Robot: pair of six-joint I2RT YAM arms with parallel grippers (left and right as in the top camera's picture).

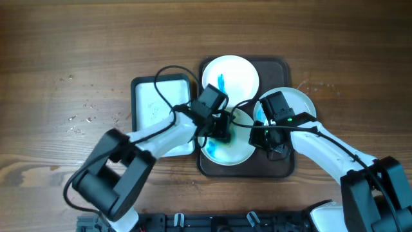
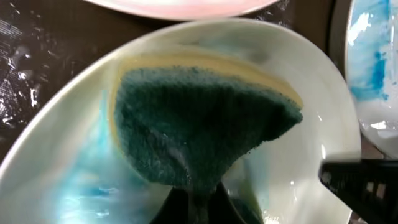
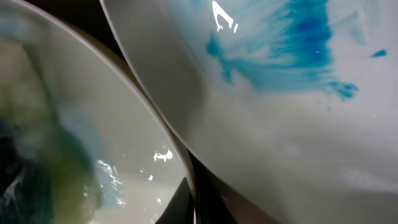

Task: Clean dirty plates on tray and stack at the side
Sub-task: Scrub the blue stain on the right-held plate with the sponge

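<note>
Tabletop (image 1: 51, 51): brown wood-grain surface that fills the overhead view from edge to edge. The grain runs left to right, with darker streaks among lighter bands.

Specks (image 1: 84, 118): small pale droplets or flecks scattered on the left part of the tabletop. A fainter scatter (image 1: 317, 86) lies right of centre.

Light: even and diffuse, with soft-edged shadows and a slight sheen on the wood.

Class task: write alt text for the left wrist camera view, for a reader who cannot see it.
The left gripper presses a green sponge with a yellow backing into a white plate smeared pale blue. A second plate streaked brighter blue shows at the right edge, the dark tray at upper left.
</note>
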